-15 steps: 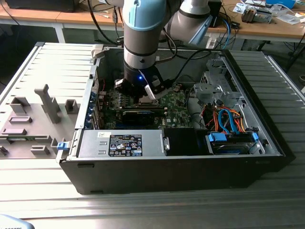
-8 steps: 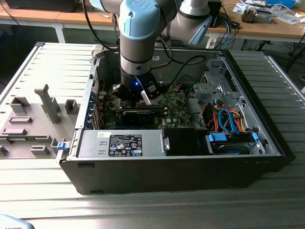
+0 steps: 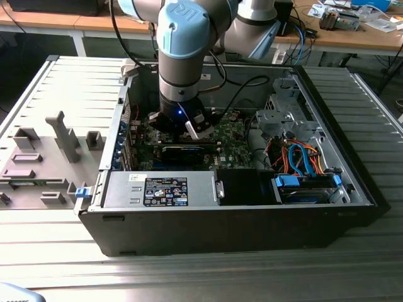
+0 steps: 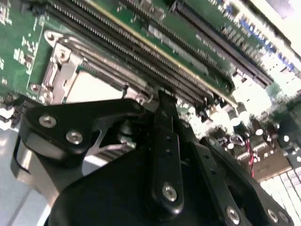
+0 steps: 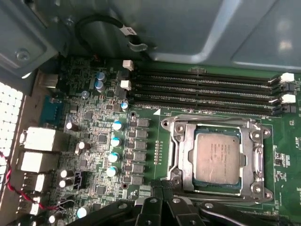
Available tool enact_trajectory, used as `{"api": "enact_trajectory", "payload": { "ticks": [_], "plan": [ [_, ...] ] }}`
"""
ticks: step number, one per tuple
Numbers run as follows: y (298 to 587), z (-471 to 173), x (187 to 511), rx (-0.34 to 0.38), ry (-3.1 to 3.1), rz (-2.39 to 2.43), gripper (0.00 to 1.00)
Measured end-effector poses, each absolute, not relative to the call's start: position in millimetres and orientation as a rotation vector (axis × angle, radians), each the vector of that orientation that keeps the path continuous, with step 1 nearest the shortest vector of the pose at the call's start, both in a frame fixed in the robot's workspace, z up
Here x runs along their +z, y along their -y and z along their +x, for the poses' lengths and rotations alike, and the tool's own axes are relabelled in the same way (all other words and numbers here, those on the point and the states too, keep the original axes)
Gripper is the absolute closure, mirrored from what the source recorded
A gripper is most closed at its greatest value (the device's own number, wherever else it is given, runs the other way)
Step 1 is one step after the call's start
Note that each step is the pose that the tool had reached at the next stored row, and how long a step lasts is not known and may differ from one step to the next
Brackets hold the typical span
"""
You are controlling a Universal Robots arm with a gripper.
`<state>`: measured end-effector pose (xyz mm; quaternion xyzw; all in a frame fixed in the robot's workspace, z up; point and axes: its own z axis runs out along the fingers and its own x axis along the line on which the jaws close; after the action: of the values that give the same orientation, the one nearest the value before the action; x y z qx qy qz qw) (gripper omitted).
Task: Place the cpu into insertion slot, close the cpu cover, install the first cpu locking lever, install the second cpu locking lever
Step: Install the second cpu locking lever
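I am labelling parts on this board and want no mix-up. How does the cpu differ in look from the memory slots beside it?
The cpu is a flat square with a dull silver-grey metal top; the memory slots are long, narrow and black. The cpu sits alone inside a silvery metal frame; the memory slots lie in a row of parallel strips with white clips at their ends. Both sit on the same green motherboard.

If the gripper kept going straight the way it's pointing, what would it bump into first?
Probably the cpu cover's metal edge beside the cpu; the gripper tips sit right by it, though depth is unclear.
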<state>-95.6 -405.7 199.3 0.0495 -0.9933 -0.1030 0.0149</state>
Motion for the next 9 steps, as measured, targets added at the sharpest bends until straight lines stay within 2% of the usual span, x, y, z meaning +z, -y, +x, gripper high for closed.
{"api": "enact_trajectory", "payload": {
  "ticks": [9],
  "plan": [
    [406.2, -96.3, 204.5, -0.321, 3.091, 0.154, 0.89]
  ]
}}
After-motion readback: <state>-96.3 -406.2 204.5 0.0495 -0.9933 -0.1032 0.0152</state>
